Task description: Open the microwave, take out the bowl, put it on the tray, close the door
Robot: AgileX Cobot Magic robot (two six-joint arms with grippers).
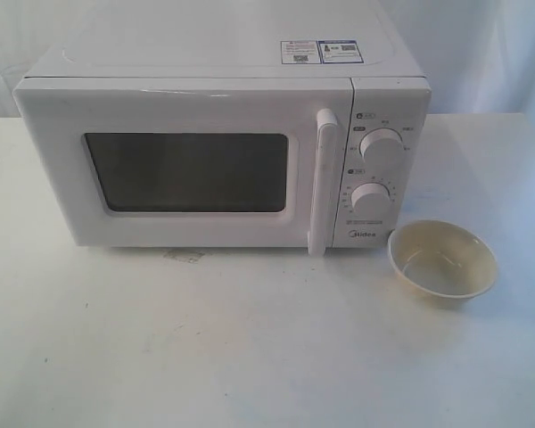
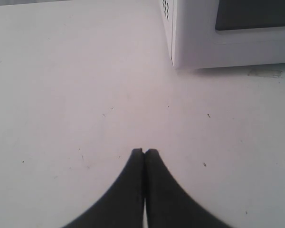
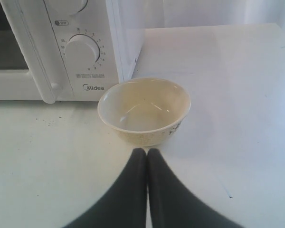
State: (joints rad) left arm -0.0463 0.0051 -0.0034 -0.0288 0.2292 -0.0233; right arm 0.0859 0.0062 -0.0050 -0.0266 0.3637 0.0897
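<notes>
The white Midea microwave (image 1: 223, 152) stands on the white table with its door (image 1: 183, 169) shut and the tall bar handle (image 1: 323, 183) upright. The cream bowl (image 1: 442, 259) sits on the table just right of the microwave, below the knobs. No tray shows in any view. In the right wrist view the bowl (image 3: 144, 110) lies just beyond my right gripper (image 3: 147, 152), which is shut and empty. My left gripper (image 2: 144, 152) is shut and empty over bare table, with the microwave's corner (image 2: 228, 35) ahead of it. Neither gripper shows in the exterior view.
Two round knobs (image 1: 379, 147) sit on the microwave's right panel. A small smudge (image 1: 185, 255) marks the table under the door. White cloth hangs behind the table.
</notes>
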